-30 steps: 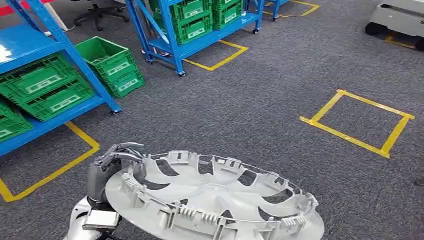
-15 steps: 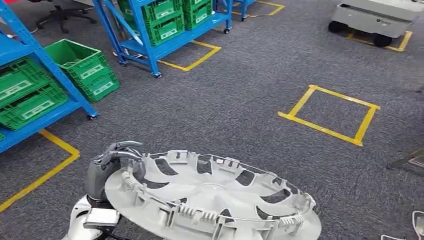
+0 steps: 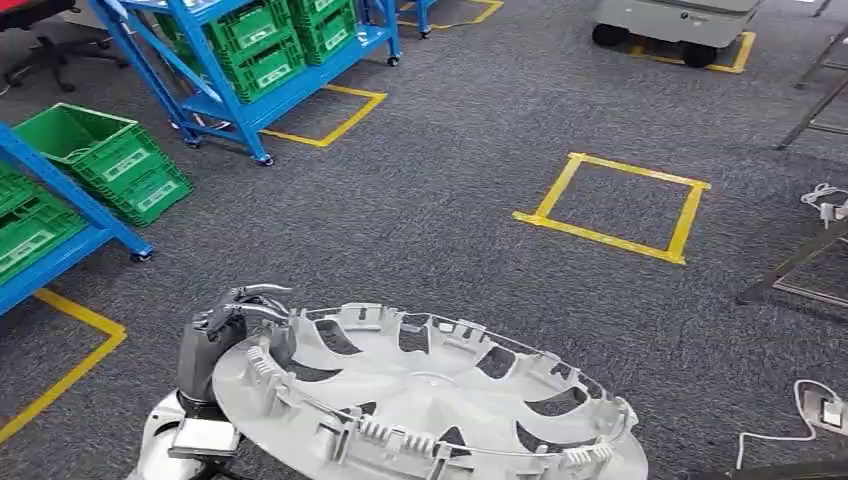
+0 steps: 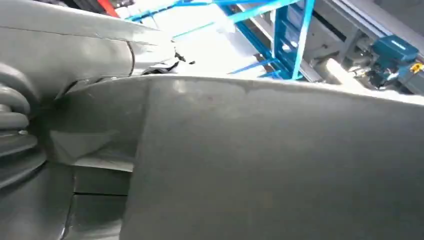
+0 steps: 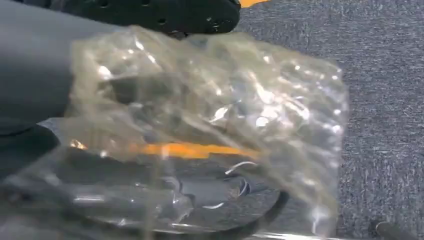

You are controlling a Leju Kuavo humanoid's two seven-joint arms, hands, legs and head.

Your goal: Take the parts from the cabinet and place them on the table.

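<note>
A grey hubcap (image 3: 430,395) is riding low in the head view, inner side up, above the carpet (image 3: 470,190). The left hand (image 3: 228,335) is gripping its rim, fingers (image 3: 255,293) hooking over the edge. In the right wrist view a crinkled clear bag (image 5: 210,125) is covering the right hand (image 5: 30,70), so whether its fingers are clenched cannot be told. Blue racks (image 3: 215,95) with green crates (image 3: 105,160) are standing well beyond, near yellow tape squares (image 3: 612,205).
</note>
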